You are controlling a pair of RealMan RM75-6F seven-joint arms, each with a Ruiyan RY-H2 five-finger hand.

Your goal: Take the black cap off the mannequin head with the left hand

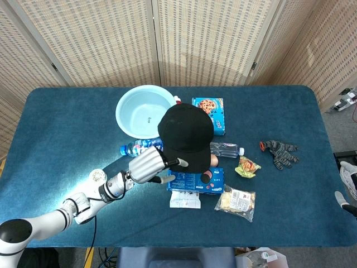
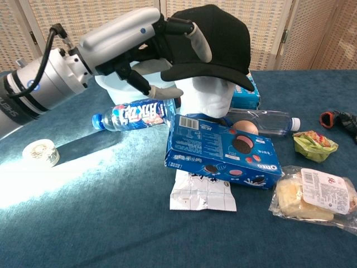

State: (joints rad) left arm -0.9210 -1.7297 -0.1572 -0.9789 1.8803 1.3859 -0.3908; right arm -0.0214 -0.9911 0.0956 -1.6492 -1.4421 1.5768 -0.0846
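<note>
The black cap point(image 1: 187, 137) sits on the white mannequin head point(image 2: 206, 97) near the table's middle; in the chest view the cap point(image 2: 215, 39) faces forward with its brim over the face. My left hand point(image 2: 148, 44) reaches in from the left with spread fingers. One finger lies across the cap's left side and the thumb sits just under the brim's edge. From above, the left hand point(image 1: 152, 166) overlaps the cap's near-left rim. Only the edge of my right hand point(image 1: 349, 170) shows at the far right, fingers apart and holding nothing.
A light blue basin point(image 2: 125, 75) stands behind the hand. A labelled water bottle point(image 2: 136, 114) lies below it. An Oreo box point(image 2: 223, 151), a white packet point(image 2: 203, 192), a clear bottle point(image 2: 265, 120) and snack bags point(image 2: 315, 192) crowd the head. Tape roll point(image 2: 40, 152) at left, gloves point(image 1: 280, 152) at right.
</note>
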